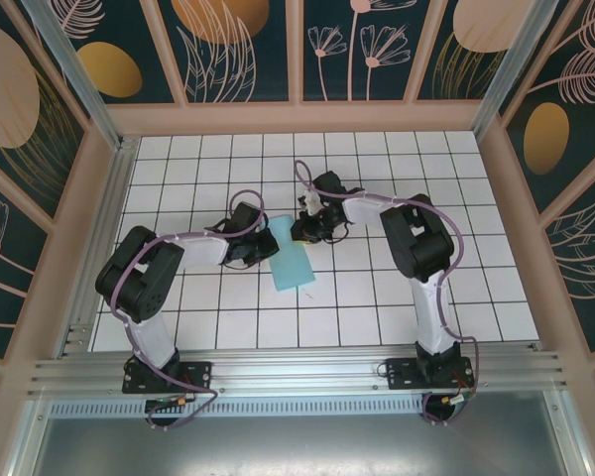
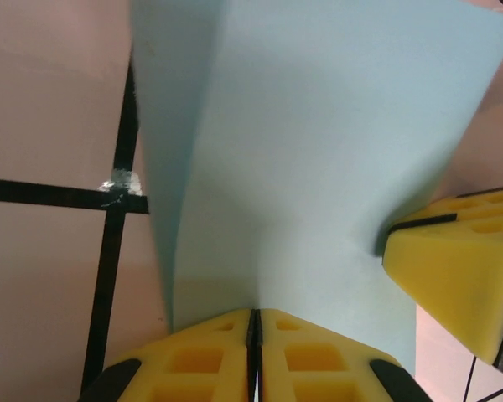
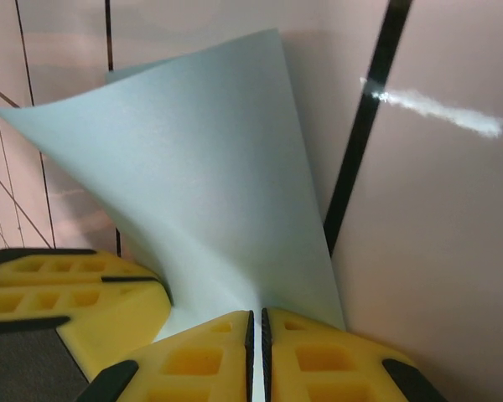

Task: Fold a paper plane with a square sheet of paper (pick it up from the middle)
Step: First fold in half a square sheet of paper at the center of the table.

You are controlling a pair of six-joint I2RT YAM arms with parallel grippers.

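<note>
The square sheet of paper [image 1: 291,262], light turquoise, is doubled into a narrow strip in the middle of the tiled table, its far end lifted. My left gripper [image 1: 261,242] pinches that far end from the left and my right gripper [image 1: 303,232] is at it from the right with its jaws slightly open, close together. In the left wrist view the yellow jaws [image 2: 253,315] are pressed shut on the paper's edge, and the sheet [image 2: 318,159] rises away in a curve. The right wrist view has its jaws [image 3: 256,315] slightly apart over the sheet [image 3: 193,176], with the other gripper's yellow fingers [image 3: 75,293] alongside.
The white grid-tiled table [image 1: 397,307] is walled by a wooden frame [image 1: 297,117] on three sides. Both arm bases sit on the metal rail [image 1: 297,372] at the near edge. Black grid lines [image 2: 109,251] run under the paper.
</note>
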